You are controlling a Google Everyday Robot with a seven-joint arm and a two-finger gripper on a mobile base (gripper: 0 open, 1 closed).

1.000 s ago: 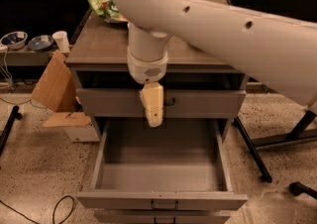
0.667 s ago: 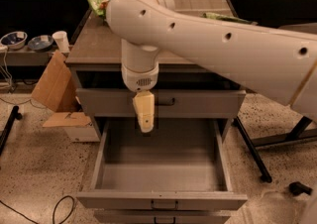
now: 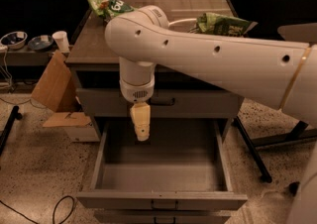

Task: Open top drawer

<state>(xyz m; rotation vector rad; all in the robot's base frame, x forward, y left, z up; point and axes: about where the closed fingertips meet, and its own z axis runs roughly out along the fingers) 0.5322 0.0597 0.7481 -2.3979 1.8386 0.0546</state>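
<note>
The top drawer [image 3: 198, 103] is the wide, shallow grey drawer under the cabinet's brown top, its front set flush in the cabinet. Its dark curved bar handle [image 3: 163, 101] sits at the centre of the front. My gripper [image 3: 141, 131] hangs from the big white arm, its pale yellowish fingers pointing down, just left of and below the handle, in front of the drawer's lower edge. It holds nothing that I can see.
A deeper grey drawer [image 3: 161, 200] below stands pulled far out and empty. Green snack bags [image 3: 106, 6] [image 3: 223, 24] lie on the cabinet top. A cardboard box [image 3: 54, 89] leans at the left. A paper cup [image 3: 61, 41] and bowls [image 3: 14, 39] sit on a low shelf.
The arm has swung left and the gripper has moved left and dropped slightly lower.
</note>
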